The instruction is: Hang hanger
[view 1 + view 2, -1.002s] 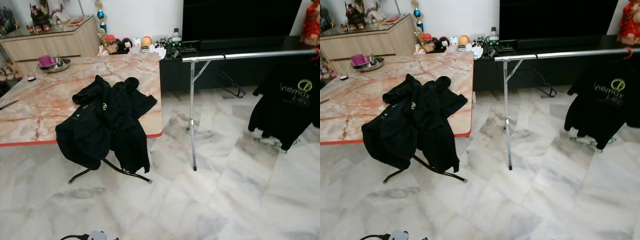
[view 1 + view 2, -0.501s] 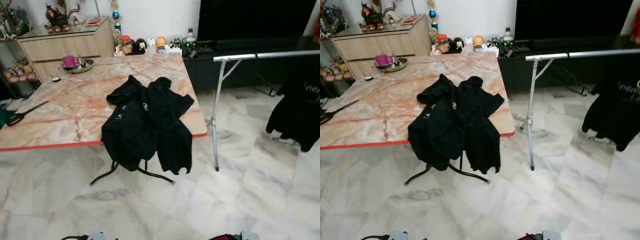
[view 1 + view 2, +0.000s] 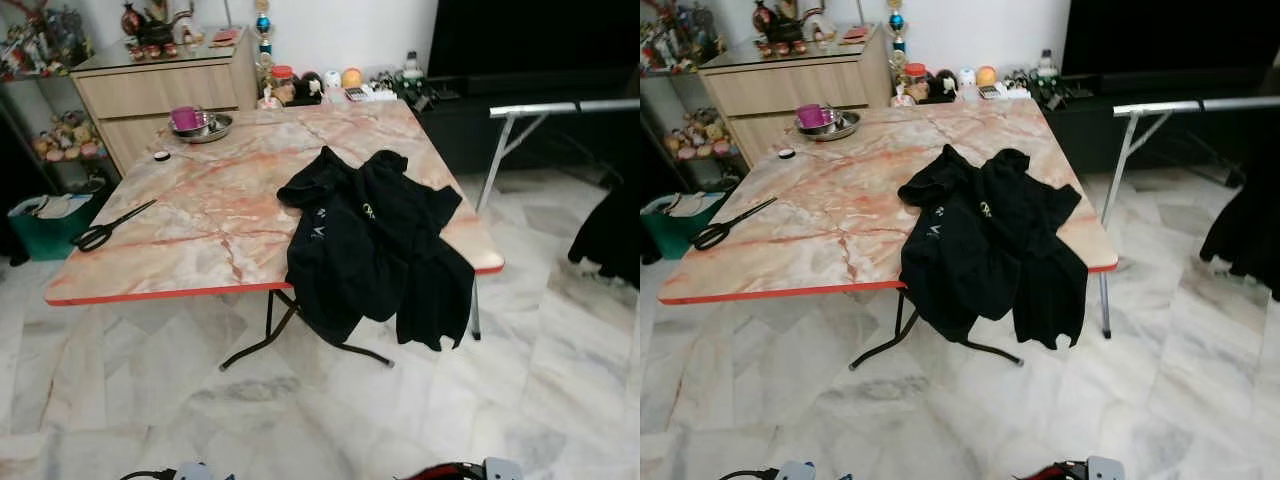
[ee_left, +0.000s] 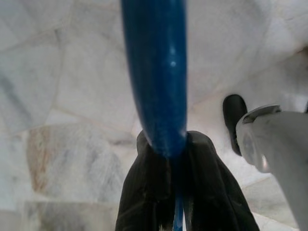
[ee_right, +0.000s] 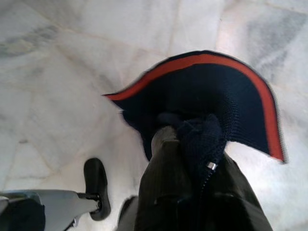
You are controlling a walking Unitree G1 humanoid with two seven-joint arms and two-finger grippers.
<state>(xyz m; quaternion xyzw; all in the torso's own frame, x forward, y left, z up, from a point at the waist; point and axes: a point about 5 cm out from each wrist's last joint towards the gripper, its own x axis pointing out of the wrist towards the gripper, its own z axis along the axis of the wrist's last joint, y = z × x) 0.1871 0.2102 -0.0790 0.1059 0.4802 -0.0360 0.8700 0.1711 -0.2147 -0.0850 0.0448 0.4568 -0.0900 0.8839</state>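
The marble floor (image 3: 560, 400) spreads pale and veined under everything, and on it stands my big folding table (image 3: 200, 230) with its pink marbled top and red edge. Behind it sits a wooden sideboard (image 3: 165, 90) against the wall, with a dark cabinet (image 3: 530, 60) further to my right. A silver clothes rail (image 3: 560, 107) runs off to my right behind the table's corner, and a black garment (image 3: 612, 230) hangs near it at the frame's edge. A heap of black clothing (image 3: 375, 245) lies on the table's near right corner and droops over its edge. Smaller still: a metal dish with a purple cup (image 3: 190, 120) at the far side, and black scissors (image 3: 105, 228) near the table's left edge. Down low, my left gripper (image 4: 180, 159) is clenched on the blue hanger (image 4: 156, 72), its bar rising straight out between my fingers above the floor. My right gripper (image 5: 187, 159) is clamped on a dark navy cloth with a red border (image 5: 216, 101).
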